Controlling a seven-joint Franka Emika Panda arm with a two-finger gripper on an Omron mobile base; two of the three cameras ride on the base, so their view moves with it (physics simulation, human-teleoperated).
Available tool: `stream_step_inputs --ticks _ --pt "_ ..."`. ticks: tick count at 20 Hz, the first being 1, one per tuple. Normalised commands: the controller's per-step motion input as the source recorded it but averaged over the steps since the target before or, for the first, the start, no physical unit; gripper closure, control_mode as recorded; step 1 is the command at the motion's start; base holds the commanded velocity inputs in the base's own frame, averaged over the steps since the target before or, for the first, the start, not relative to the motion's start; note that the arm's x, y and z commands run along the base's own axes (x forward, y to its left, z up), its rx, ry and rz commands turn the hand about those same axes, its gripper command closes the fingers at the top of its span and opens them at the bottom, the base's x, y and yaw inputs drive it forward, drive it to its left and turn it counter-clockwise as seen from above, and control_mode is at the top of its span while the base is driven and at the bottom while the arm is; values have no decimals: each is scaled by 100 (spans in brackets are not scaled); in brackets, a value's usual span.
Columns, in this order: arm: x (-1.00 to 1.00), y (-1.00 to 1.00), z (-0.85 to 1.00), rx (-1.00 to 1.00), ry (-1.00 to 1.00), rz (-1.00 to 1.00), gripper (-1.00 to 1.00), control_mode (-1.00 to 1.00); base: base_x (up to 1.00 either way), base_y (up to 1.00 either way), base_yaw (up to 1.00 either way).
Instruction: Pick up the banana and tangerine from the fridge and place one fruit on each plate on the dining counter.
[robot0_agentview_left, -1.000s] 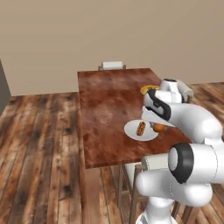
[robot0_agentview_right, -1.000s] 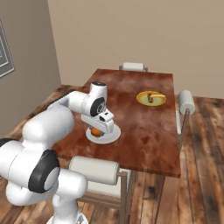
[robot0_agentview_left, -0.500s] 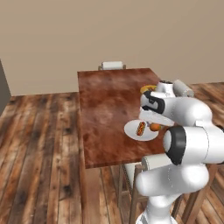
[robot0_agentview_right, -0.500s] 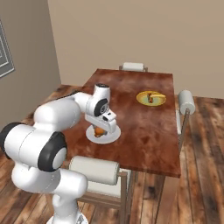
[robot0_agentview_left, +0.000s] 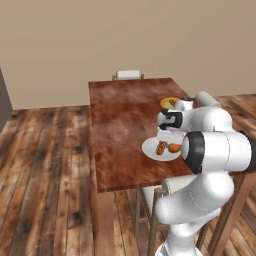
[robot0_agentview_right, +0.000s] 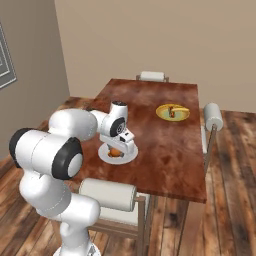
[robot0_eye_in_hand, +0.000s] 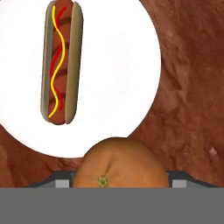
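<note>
- Jaws (robot0_agentview_right: 116, 148) stand part open around the tangerine (robot0_eye_in_hand: 120, 162), which sits between them in the hand view; they appear to grip it, hovering just above the white plate (robot0_agentview_left: 150, 148).
- White plate lies at the near right of the surface (robot0_agentview_left: 120, 125) and carries a hot dog (robot0_eye_in_hand: 61, 63); the tangerine hangs over the plate's rim beside it.
- Yellow plate (robot0_agentview_right: 172, 112) sits farther along the surface with what looks like the banana (robot0_agentview_right: 175, 108) on it.
- Tangerine likely handles light, firm and smooth, apt to roll once let go; a hold across its widest middle suits it, with a gentle squeeze and a low release.
</note>
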Motion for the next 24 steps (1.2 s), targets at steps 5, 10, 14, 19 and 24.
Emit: stream_step_inputs --ticks 5,10,14,19,24 --pt "23 -3 -26 0 0 0 100 -100 0 0 0" --pt "24 -6 -20 0 0 0 100 -100 0 0 0" --pt "30 -6 -14 0 0 0 100 -100 0 0 0" --pt "20 -3 -17 0 0 0 -100 -100 0 0 0" --pt "12 0 -19 0 -1 0 -100 -100 0 0 0"
